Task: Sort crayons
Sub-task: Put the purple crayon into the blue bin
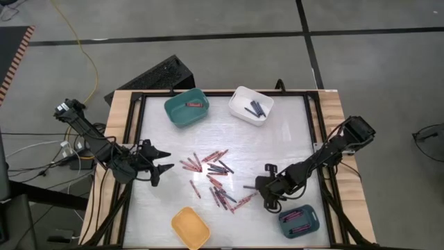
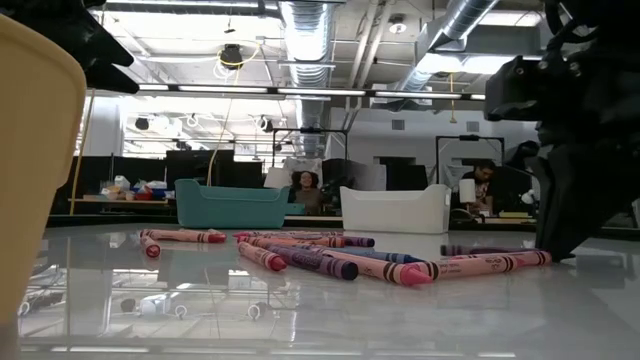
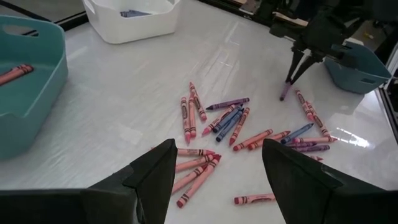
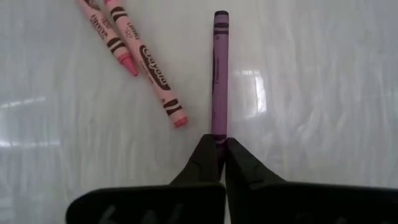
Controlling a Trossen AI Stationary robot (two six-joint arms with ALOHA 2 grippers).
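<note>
Several red, pink, purple and blue crayons (image 1: 211,173) lie scattered flat on the white table's middle. At the pile's right side, my right gripper (image 1: 258,187) slants down and is shut on a purple crayon (image 4: 219,68), which also shows in the left wrist view (image 3: 284,93). Two pink crayons (image 4: 146,65) lie beside it. My left gripper (image 1: 165,161) hangs open above the table's left side, clear of the crayons, with nothing between its fingers (image 3: 158,165). My right gripper pinches the purple crayon's near end (image 4: 219,138) between its two fingertips. The fingers come slanting down from the table's right side, and the crayon stretches away from them in line with them. The crayon lies flat on the table.
A teal bin (image 1: 187,107) holding a red crayon and a white bin (image 1: 251,105) holding dark blue ones stand at the far edge. A yellow bin (image 1: 191,227) and a small teal bin (image 1: 298,220) with pink crayons stand at the near edge.
</note>
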